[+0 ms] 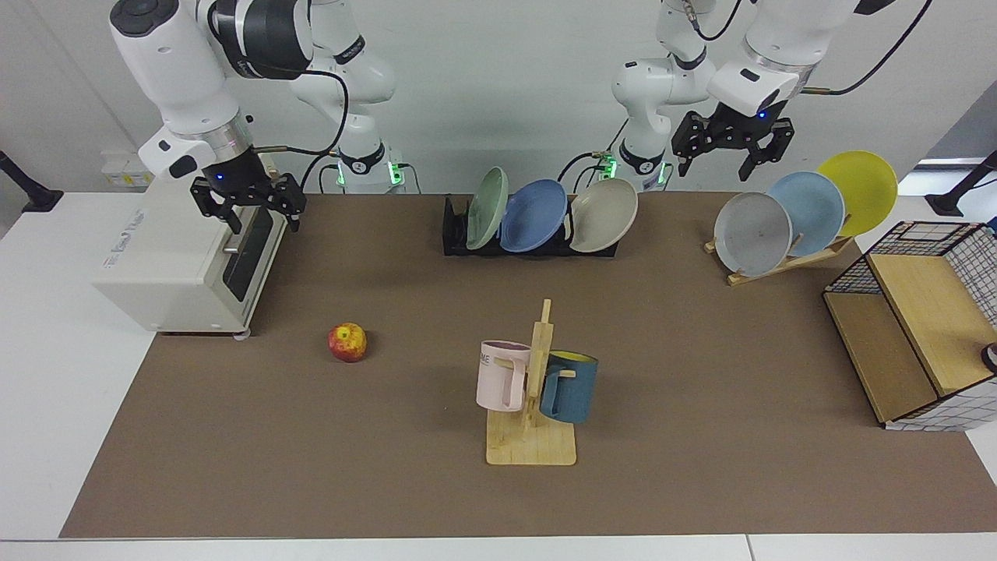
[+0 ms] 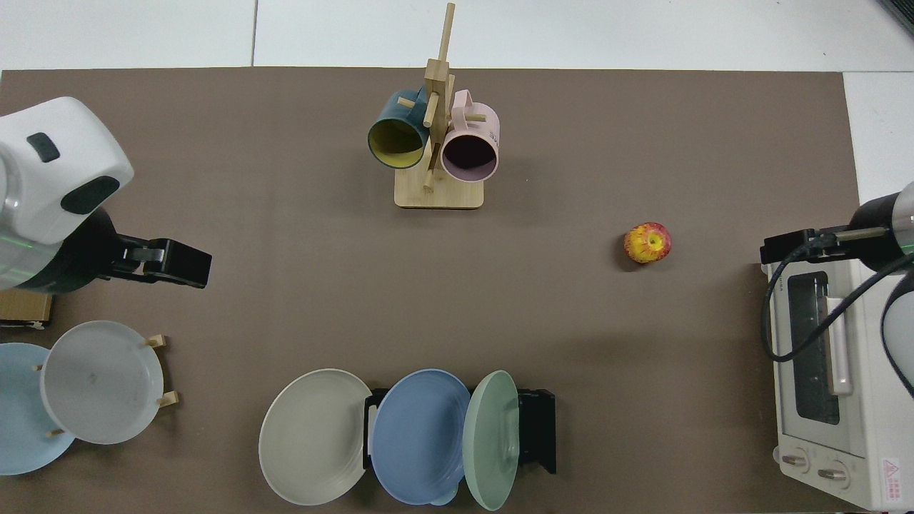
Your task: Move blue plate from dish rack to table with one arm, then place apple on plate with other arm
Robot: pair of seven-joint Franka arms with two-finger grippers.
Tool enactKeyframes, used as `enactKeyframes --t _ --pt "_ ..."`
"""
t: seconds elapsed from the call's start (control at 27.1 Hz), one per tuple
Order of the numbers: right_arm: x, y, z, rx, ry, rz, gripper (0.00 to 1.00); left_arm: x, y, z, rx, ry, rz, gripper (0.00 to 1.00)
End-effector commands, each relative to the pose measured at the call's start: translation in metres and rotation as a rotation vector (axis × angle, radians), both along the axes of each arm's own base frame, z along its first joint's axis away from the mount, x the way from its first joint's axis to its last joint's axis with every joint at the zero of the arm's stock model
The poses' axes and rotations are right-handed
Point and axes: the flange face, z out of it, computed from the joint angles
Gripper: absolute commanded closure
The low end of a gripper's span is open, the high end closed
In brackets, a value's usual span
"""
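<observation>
Stage: nothing done | round matte periwinkle blue plate (image 1: 533, 215) stands in low black slotted dish rack (image 1: 454, 231) | small red-yellow apple (image 1: 347, 342) on brown-matted counter (image 1: 701, 405) | my left tool (image 1: 732, 144) and right tool (image 1: 248, 204) hover spread, empty | both steps remain.

1. The facing view looks from across the table (image 1: 47, 374), raised and tilted down, toward both arm bases along the far edge.
2. The top view looks straight down from overhead, turned so the dish rack (image 2: 535, 428) sits at its bottom edge.
3. Both stand far enough back to take in most of the brown mat (image 1: 701, 467).
4. Both share the dish rack (image 1: 456, 226), mug stand (image 1: 533, 444), apple (image 1: 347, 342) and toaster oven (image 1: 179, 257).
</observation>
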Motion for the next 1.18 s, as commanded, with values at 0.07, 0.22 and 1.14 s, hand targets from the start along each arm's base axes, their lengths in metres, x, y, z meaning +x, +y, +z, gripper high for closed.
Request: enactKeyframes --t 0.07,0.22,1.14 --pt "-0.003 -0.004 0.000 -0.018 -0.008 -0.021 0.00 -0.001 0.003 0.005 0.008 -0.017 -0.027 0.00" --pt "-0.003 -0.004 0.000 -0.023 -0.007 -0.012 0.00 -0.001 0.005 0.005 0.018 -0.012 -0.021 0.00" --pt "0.017 0.022 -0.073 -0.007 -0.010 0.040 0.00 -0.008 0.002 0.003 0.026 0.001 -0.016 0.00"
